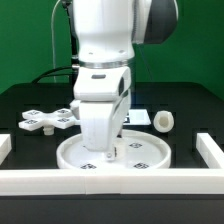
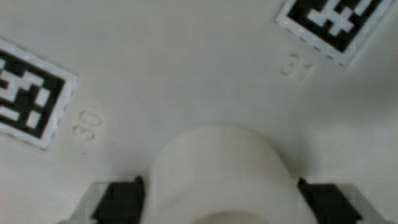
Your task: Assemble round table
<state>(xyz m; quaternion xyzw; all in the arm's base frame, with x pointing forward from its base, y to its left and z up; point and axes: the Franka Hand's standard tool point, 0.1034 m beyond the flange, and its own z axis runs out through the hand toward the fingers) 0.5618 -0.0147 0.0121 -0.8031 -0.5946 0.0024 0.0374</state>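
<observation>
Wrist view: the short white cylindrical plastic hub (image 2: 217,160) is clamped by the gripper (image 2: 217,203) at the centre of the large white rimmed disc (image 2: 178,70); moving the disc is judged underway, the leg's upright screwing-in still needed.

Smooth matt white plastic on the round disc (image 1: 112,156), with numerals showing faintly in its face and flat, matt black-and-white printed tags (image 2: 338,22) set on it. Same smooth white plastic, softly sheened, on the rounded white part (image 2: 222,172) clamped between the dark, dull-looking fingers (image 2: 121,202) of the gripper (image 2: 221,200). Matt white plastic again on the cross-shaped base (image 1: 50,121), the short cylinder (image 1: 163,121) and the border rails (image 1: 110,181). Glossy white casing on the arm (image 1: 104,35), with a darker, shiny-looking cover at its upper joint. Smooth, matt black surface on the table (image 1: 190,108).
</observation>
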